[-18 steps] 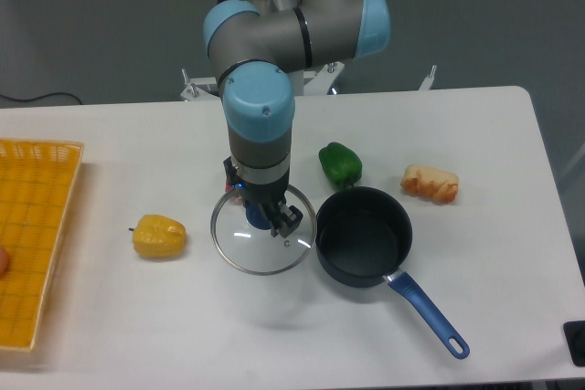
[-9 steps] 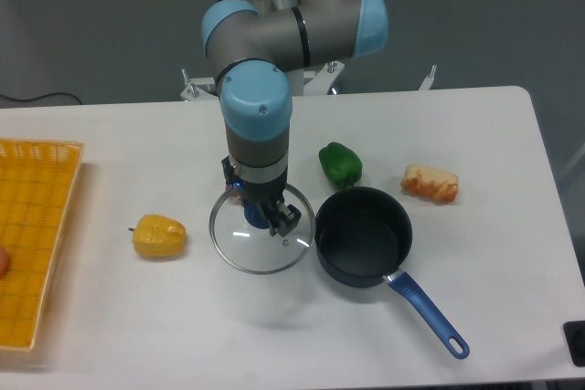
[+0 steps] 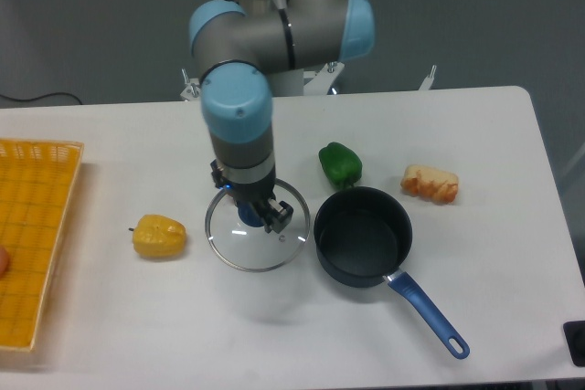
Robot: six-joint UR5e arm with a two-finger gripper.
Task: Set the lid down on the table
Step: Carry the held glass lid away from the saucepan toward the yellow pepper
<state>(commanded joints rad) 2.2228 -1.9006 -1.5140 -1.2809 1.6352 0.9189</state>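
- The lid [image 3: 259, 233] is held by its blue knob in the tool [image 3: 255, 216], closed from above so the glass hangs level.
- It is kept over bare table [image 3: 302, 331], between the saucepan [image 3: 363, 236] and the yellow pepper [image 3: 159, 236], where room allows setting down.

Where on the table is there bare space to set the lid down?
The lid hangs over a bare strip of table between the yellow pepper and saucepan; the front is free too. Around the green pepper it's crowded.
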